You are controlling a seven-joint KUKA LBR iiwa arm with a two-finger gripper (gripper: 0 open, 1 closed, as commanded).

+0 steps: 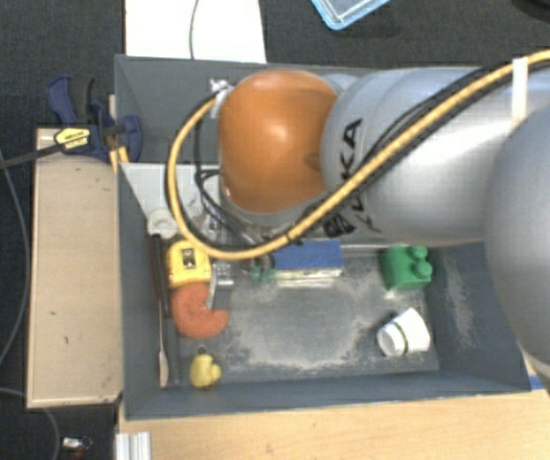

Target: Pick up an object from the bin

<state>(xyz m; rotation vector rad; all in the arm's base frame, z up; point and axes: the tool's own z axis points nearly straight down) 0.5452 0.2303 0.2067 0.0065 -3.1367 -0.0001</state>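
The gripper (220, 289) stands low at the 9 o'clock side of the bin (467, 377), beneath the arm's orange cover (275, 142). Whether it is wide or narrow cannot be told, as the wrist hides most of it. Nothing is seen held.

Nearest item: an orange-red rounded lump (196, 314), just beside the gripper at its 7 o'clock and close to the left wall. A yellow block (187, 264) lies just above the lump, at its 12 o'clock. A small yellow piece (204, 370) sits at the bin's 8 o'clock corner.

Handling, as a judgement: the lump looks light and possibly soft or foam-like, with a matt skin that should not slip. It is best taken across its widest middle. The wall and the yellow block leave little clearance on two sides.

Elsewhere there is a blue block (311, 255) at 12 o'clock, a green brick (406, 267) at 2 o'clock and a white cylinder (404, 334) at 4 o'clock. The blue block is close to the gripper; the other two are well apart from it.

Surface: a grey metal floor, flat, hard and dusted with pale grit, open at the centre.
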